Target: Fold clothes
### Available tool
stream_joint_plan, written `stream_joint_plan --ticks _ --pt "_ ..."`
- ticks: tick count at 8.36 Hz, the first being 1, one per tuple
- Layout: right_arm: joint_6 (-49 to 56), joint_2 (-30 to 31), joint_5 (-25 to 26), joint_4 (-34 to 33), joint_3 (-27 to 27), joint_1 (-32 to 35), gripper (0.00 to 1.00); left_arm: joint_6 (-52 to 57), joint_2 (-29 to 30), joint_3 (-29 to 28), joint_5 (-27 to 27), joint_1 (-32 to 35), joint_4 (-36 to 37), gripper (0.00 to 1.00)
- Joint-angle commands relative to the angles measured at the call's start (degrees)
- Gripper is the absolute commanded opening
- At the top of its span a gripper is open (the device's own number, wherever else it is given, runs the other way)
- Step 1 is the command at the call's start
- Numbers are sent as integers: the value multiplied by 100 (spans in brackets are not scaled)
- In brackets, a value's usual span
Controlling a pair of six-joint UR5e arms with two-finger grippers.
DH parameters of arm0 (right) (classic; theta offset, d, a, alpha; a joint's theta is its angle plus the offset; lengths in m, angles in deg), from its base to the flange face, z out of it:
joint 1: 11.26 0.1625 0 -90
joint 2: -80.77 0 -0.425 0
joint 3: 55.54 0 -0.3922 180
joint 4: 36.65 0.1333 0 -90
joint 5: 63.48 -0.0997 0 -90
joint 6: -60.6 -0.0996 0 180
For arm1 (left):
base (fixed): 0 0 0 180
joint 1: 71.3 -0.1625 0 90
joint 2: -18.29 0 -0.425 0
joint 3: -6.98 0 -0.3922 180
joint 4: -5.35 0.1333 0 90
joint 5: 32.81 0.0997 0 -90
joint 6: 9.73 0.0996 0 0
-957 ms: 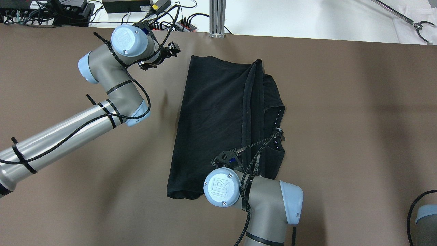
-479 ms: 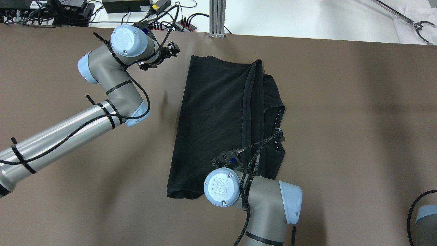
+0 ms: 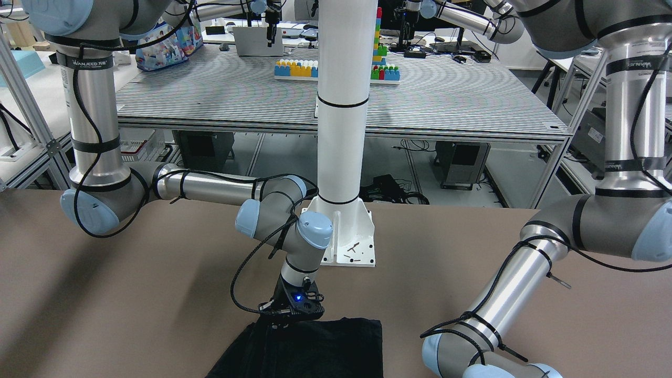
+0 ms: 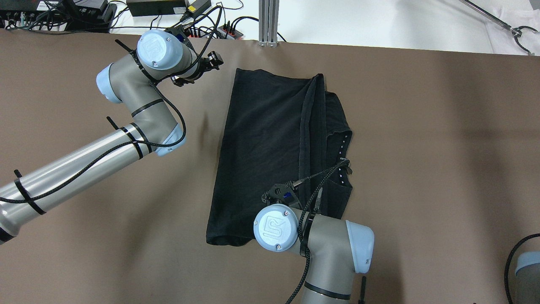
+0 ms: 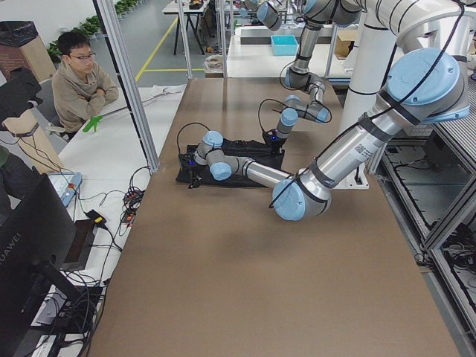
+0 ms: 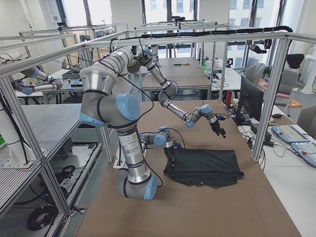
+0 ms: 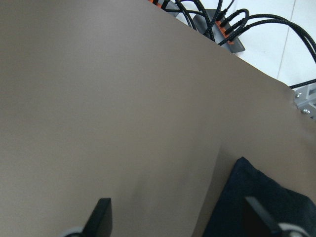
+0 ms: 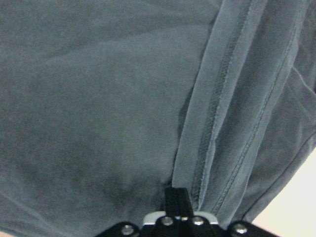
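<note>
On brown table (image 4: 422,169), left end effector (image 7: 180,218) gapes beside garment (image 4: 265,139); right end effector (image 8: 176,196) apparently pinches hem (image 8: 217,98).

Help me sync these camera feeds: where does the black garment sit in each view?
Front-facing: black garment, bottom centre.
Overhead: centre.
Exterior left: left of centre.
Exterior right: right of centre.
Left wrist: bottom-right corner.
Right wrist: fills most of it.
Landmark: its hemmed edge, in overhead and right wrist.

1. Under your left pincer (image 7: 180,217) lies bare table (image 7: 98,98); nothing stands between its spread fingers.
2. A corner of the cloth (image 7: 266,202) lies just beside one finger.
3. Ahead of it, a cable box (image 7: 224,37) lines the table's edge.
4. Behind your right pincer (image 8: 176,196), the pillar (image 3: 341,131) stands in the way.
</note>
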Motion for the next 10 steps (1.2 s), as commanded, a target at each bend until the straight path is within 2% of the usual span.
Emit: stream_joint_plan --ticks 1,3,4,5,6,7,9,10 --pt "478 11 -60 34 -30 197 0 -3 2 6 6 0 0 93" --pt "479 81 -157 25 -231 233 0 6 2 6 6 0 0 93" --pt "401 604 -148 16 -824 225 0 -3 2 6 6 0 9 93" --pt "261 1401 -174 -1 -1509 172 0 -3 -7 6 24 0 9 93" --pt "-672 2183 -166 51 -1838 -168 0 -81 2 14 33 0 0 94" --pt "-1229 2234 -166 243 -1823 -571 0 -178 28 23 33 -9 9 94" --pt "-1226 2095 -183 271 -1753 -541 0 -187 54 14 41 -88 35 94" --pt "-1200 2094 -201 288 -1753 -375 5 -187 63 14 41 -88 35 94"
